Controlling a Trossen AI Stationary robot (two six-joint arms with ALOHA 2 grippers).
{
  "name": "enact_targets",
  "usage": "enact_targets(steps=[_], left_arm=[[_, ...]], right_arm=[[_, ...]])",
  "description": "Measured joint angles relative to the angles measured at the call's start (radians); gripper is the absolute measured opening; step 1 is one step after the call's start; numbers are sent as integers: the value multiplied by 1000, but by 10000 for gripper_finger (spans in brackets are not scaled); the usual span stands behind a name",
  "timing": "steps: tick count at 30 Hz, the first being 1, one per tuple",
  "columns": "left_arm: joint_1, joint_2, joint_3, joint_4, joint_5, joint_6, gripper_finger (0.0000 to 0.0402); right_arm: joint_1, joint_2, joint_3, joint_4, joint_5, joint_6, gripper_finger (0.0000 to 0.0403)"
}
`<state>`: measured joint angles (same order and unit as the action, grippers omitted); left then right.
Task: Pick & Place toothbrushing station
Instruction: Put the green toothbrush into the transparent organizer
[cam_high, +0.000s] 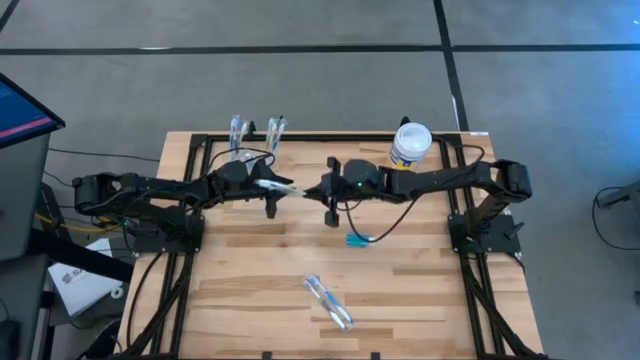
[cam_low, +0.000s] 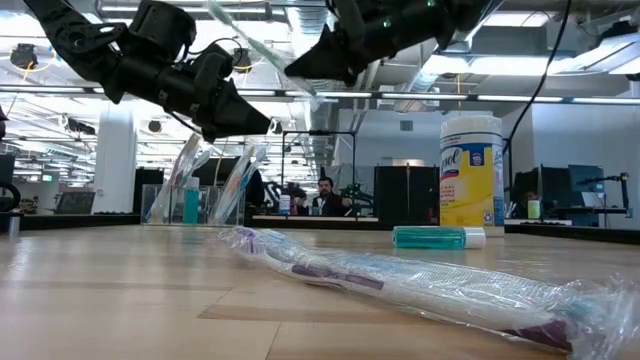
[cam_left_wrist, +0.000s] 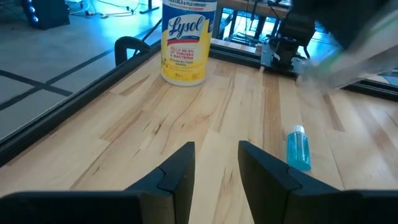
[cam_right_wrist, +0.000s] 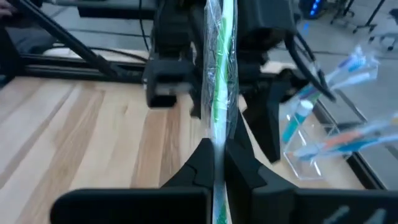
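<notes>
While clamped between the right gripper fingers, wrapped green toothbrush sticks out forward toward the left gripper, open and holding nothing. Probably light and stiff inside crinkly, slippery film; best pinched mid-handle. Just past the left arm: clear holder with brushes already in. Below: teal tube, another wrapped toothbrush. Behind the right gripper: wipes canister. Left arm crowds the path.
</notes>
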<state>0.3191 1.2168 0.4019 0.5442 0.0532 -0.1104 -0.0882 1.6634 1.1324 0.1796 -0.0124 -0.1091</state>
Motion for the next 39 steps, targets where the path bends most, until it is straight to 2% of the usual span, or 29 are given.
enact_targets(steps=[3,7,15,20,27,35,39], left_arm=[[0,-3,0,9,0,0,117],[0,-3,0,32,0,0,117],[0,-26,0,85,8,5,117],[-5,-49,0,216,30,8,117],[-7,-59,0,386,33,8,117],[-8,-60,0,410,32,8,120],[-7,-59,0,435,48,17,140]], right_arm=[[-20,3,-2,4,-32,9,5],[-42,-1,-36,93,-60,9,5],[-97,-112,-213,236,-92,60,5],[-103,-137,-281,352,-99,84,5],[-116,-126,-286,403,-98,84,7],[-116,-120,-286,431,-97,84,10],[-115,-120,-286,431,-97,84,9]])
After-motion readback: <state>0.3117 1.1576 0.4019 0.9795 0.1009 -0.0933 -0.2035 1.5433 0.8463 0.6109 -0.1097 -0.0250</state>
